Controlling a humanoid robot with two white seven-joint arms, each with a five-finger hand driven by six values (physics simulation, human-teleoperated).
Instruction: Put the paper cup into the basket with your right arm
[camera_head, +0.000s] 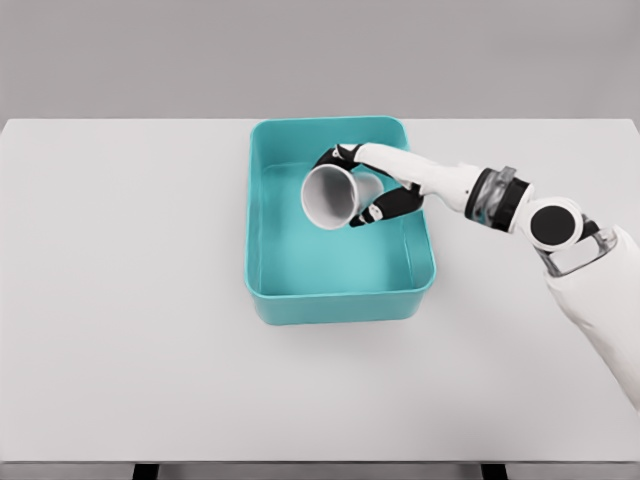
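A white paper cup (330, 196) lies tipped on its side, its open mouth facing left toward the camera, held over the inside of the teal basket (262, 250). My right hand (362, 186) reaches in from the right across the basket's right rim, with its dark fingers (385, 208) curled around the cup's narrow base. The cup's base is mostly hidden behind the hand. Whether the cup touches the basket floor I cannot tell. The left arm does not show.
The basket stands in the middle of a wide white table (120, 300), nearer its far edge. My right forearm (500, 200) crosses above the table to the right of the basket.
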